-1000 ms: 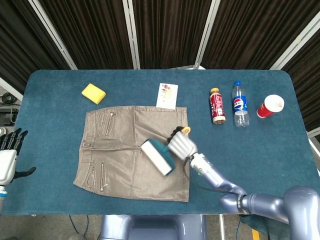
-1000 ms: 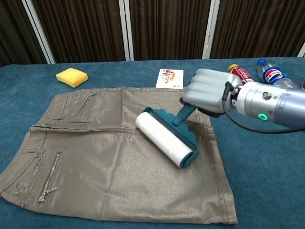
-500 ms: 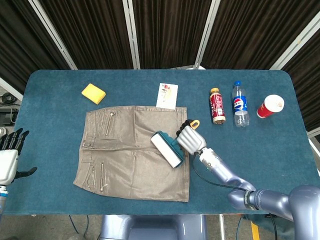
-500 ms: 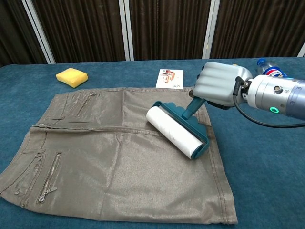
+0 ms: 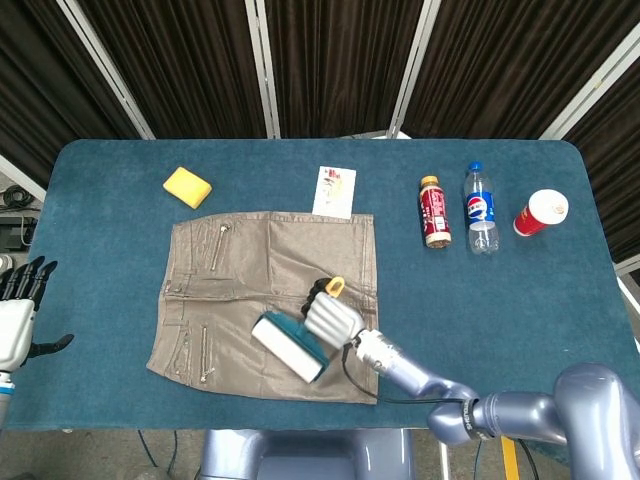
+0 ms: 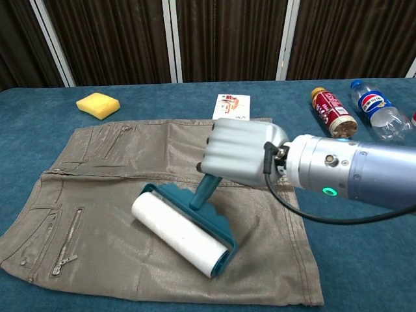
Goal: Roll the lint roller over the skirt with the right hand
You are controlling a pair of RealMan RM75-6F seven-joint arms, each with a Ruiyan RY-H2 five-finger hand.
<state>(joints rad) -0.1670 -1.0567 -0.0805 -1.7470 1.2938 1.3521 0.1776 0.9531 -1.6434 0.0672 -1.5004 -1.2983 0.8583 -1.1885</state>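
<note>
The skirt [image 6: 130, 195] lay flat on the blue table [image 5: 500, 300], waistband side toward the robot's left, and served as the reference for all positions noted. The right hand [image 6: 242, 153] was clenched around the teal handle of the lint roller [image 6: 182, 237], fingers wrapped over the grip. The roller's white drum rested on the skirt's lower right portion, near the hem closest to the robot, lying at a slant across the fabric. In the head view the same roller [image 5: 290, 346] sat inside the skirt's [image 5: 240, 270] near-right corner, with the right hand [image 5: 332, 316] just beyond it, over the fabric. The left hand [image 5: 18, 310] hung well clear of the skirt at the table's left edge, released, fingers spread and grasping nothing. Beyond the skirt's far edge lay a yellow sponge [image 5: 187, 186] toward the left and a small printed card [image 5: 335, 191] touching or just above the far hem. Well to the right of the skirt stood a red-labelled bottle [image 5: 433, 212], a Pepsi bottle [image 5: 481, 209] and a red cup [image 5: 542, 212], all lying or resting apart from the fabric.
</note>
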